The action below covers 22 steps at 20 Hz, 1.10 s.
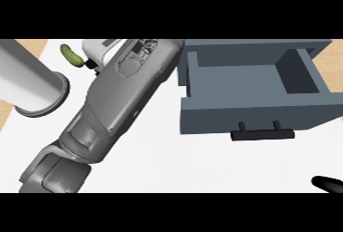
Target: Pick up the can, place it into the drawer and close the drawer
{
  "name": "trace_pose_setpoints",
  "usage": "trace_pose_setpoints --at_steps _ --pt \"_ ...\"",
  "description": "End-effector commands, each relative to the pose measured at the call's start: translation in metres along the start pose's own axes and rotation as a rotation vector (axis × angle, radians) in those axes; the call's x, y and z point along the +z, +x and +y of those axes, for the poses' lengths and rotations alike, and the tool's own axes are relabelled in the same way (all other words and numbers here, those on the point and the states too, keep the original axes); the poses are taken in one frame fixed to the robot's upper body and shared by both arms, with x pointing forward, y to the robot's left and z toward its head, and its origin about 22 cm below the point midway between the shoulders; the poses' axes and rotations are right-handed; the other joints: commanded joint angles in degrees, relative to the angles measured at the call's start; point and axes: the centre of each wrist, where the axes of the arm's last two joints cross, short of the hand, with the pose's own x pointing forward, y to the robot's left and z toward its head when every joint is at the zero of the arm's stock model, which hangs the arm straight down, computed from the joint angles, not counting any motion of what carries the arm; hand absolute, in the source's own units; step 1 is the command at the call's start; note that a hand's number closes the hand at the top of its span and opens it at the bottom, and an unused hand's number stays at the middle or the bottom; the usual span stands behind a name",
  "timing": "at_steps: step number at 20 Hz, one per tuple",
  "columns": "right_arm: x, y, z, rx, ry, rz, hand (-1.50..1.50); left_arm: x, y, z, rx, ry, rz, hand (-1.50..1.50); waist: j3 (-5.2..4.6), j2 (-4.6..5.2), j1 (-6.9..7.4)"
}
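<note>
Left forearm (110, 102) — panel marks apparently illegible — lies beside open drawer (254, 115).

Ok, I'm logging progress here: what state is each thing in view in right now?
drawer: pulled open, nothing visible inside
white cylinder: standing upright on the counter
green object: lying by the left forearm
right hand: only a tip shows, state unclear

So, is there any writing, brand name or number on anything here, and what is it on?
None can be read.
The blue-grey open drawer, its black bar handle, the white cylinder and the grey left forearm show no words, numbers or signs.
Dark marks on the forearm's upper panel are too small to tell.
</note>
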Motion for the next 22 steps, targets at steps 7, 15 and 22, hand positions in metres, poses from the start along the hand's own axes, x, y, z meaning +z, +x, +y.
trace_pose_setpoints --at_steps 7,15,22 --pt "-0.011 0.004 0.006 -0.010 0.014 -0.011 -1.50 -0.012 0.018 -0.025 -0.065 0.040 0.023 1.50 0.07 0.56 -2.10" --pt "-0.018 0.015 0.013 -0.012 0.060 -0.044 -1.50 -0.014 0.009 -0.027 -0.111 0.158 0.014 -1.50 0.15 1.03 -4.59" --pt "-0.021 0.013 0.009 0.007 0.058 -0.029 -1.50 -0.016 0.013 -0.028 -0.108 0.194 0.026 -1.50 0.13 0.85 -3.45"
